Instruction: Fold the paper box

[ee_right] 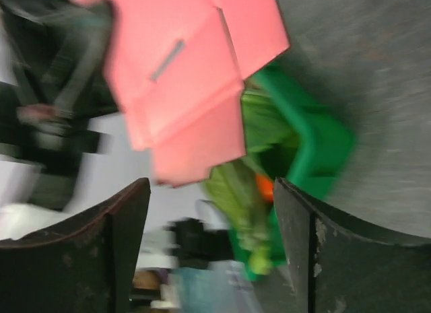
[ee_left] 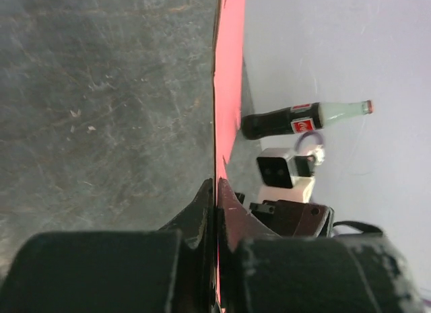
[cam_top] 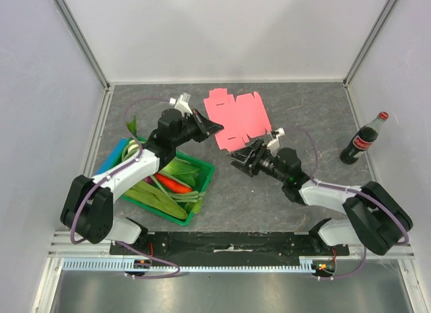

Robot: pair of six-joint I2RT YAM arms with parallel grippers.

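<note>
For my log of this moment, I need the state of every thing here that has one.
Pink thin-card paper box cut-out: unfolded, flat, gripped at one edge.
Left end effector: shut on the cut-out.
Right end effector: open, empty.
Green plastic crate: filled with vegetables.
Dark red-capped cola bottle: upright, closed.

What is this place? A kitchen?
Probably a robot test booth: pale walls box in a grey table, and a left arm and right arm are bolted at its near edge.

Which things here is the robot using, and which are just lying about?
In use: pink paper box, gripped by the left end effector; open right end effector.
Lying about: green crate of vegetables; cola bottle.
</note>
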